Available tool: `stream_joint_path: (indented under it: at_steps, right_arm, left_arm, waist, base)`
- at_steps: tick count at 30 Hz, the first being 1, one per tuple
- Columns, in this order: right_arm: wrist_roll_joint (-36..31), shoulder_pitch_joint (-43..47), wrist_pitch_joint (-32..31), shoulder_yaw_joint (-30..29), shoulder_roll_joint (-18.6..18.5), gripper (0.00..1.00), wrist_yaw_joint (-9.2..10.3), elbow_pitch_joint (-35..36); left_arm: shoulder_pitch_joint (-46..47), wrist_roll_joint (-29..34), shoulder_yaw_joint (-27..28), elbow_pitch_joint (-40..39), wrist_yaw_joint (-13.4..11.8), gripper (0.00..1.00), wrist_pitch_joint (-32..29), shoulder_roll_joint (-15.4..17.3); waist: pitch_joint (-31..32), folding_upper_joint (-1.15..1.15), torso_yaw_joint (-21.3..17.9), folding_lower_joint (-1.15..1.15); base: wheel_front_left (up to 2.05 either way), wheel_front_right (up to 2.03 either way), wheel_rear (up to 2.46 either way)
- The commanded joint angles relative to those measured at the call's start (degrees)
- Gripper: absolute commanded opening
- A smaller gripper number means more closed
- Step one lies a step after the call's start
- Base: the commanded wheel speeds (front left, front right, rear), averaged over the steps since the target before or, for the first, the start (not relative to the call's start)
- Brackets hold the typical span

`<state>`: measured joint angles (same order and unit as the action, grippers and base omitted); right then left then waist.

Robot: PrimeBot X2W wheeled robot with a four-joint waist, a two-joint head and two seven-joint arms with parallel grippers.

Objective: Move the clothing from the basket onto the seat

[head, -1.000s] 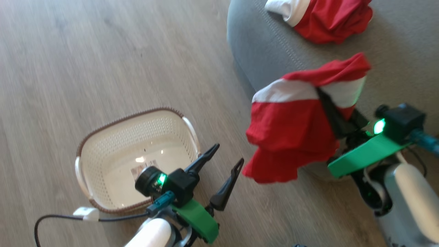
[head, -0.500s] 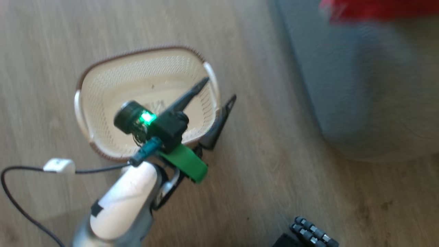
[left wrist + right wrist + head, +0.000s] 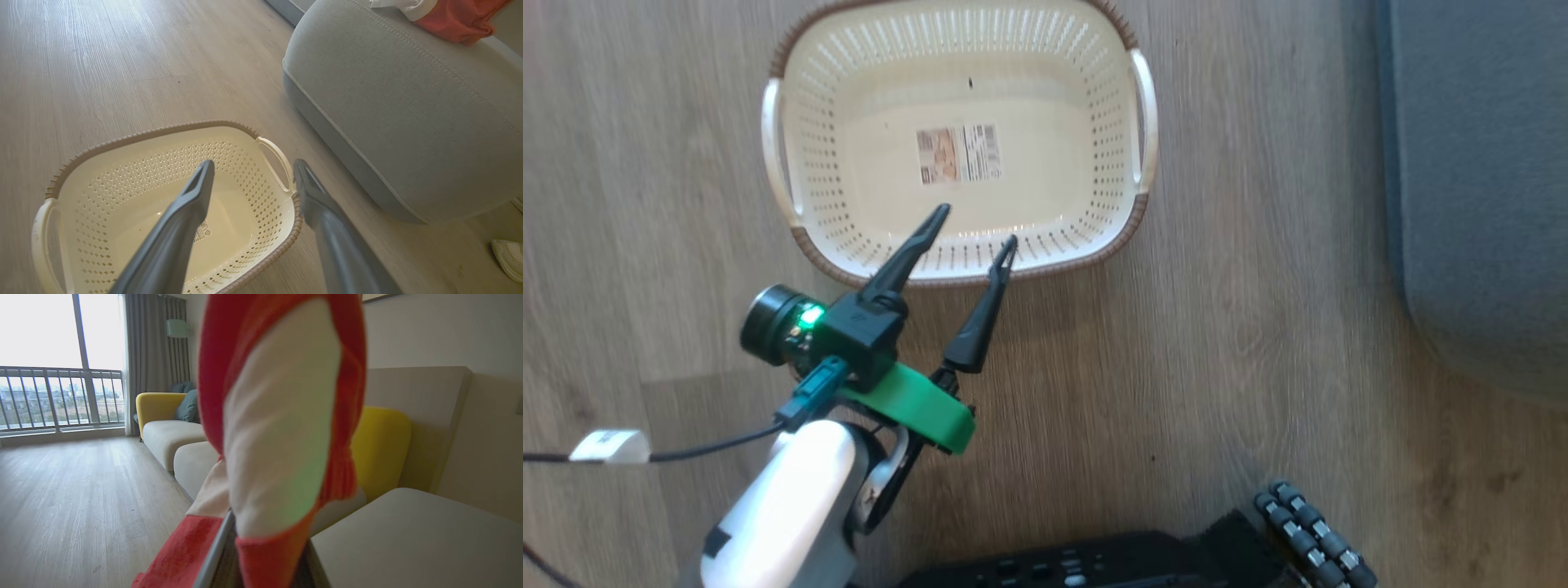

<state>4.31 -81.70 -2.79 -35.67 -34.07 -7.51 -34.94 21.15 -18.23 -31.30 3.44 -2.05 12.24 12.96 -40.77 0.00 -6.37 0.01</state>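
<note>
The clothing is clamped in the right gripper at frame centre, the left gripper is spread above the basket, and a slide off the seat could be caused by release near its edge.

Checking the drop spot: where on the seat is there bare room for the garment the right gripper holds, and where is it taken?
The seat is bare over its rounded end, from the stitched edge nearest the basket across the top. Its far part is taken: a red and white garment lies there. The clothing would likely fit on the bare end.
</note>
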Motion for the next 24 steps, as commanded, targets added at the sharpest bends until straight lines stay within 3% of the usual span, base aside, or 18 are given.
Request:
stream_joint_path:
  at_steps: [1,4,10,12,13,14,19,24]
  right_arm:
    - [-1.75,1.18,-0.22,-2.97,-0.38,0.0,0.02,0.04]
    - [-3.84,3.78,1.1,-5.84,2.35,0.0,0.02,-2.66]
    - [-10.22,10.03,6.53,-9.12,11.95,0.0,0.02,-11.77]
    - [-11.41,9.93,8.57,-7.96,13.65,0.41,0.02,-13.87]
    - [-11.84,9.82,9.55,-7.26,14.22,0.79,0.02,-14.88]
    - [-12.1,9.68,10.35,-6.8,14.6,1.0,0.02,-15.84]
    - [-12.15,10.28,11.85,-2.22,14.86,1.0,0.02,-20.07]
    - [-9.22,16.77,13.83,8.25,15.29,1.0,0.02,-21.15]
  left_arm:
    - [-1.34,-0.17,2.24,-3.13,-0.92,1.0,0.02,1.5]
    - [-1.84,0.11,2.43,-4.21,-1.33,1.0,-0.61,2.39]
    - [-3.49,0.45,2.88,-7.12,-2.64,1.0,-2.5,4.23]
    - [-4.11,0.01,3.83,-7.71,-3.32,1.0,-2.75,4.82]
    - [-4.41,-0.25,4.28,-7.88,-3.53,1.0,-2.82,5.17]
    - [-4.7,-0.5,4.73,-7.97,-3.73,1.0,-2.86,5.5]
    - [-5.59,-2.33,6.31,-7.35,-4.22,1.0,-2.24,5.65]
    - [-5.49,-4.4,7.02,-4.32,-3.75,1.0,-1.17,4.68]
  waist:
    - [-3.68,0.0,-0.23,-0.01]
    - [-5.06,0.0,-1.07,-0.01]
    - [-6.1,0.0,-3.28,-0.01]
    - [-5.76,0.0,-4.09,-0.01]
    - [-5.43,0.0,-4.53,-0.01]
    - [-4.94,0.0,-5.02,-0.01]
    - [0.09,0.0,-7.4,-0.01]
    - [7.5,0.0,-8.98,-0.01]
  base:
    - [0.0,0.0,0.0]
    - [0.0,0.0,0.0]
    - [0.0,0.0,0.0]
    - [0.0,0.0,0.0]
    - [0.0,0.0,0.0]
    - [0.0,0.0,0.0]
    - [0.0,0.0,0.0]
    - [0.0,0.0,0.0]
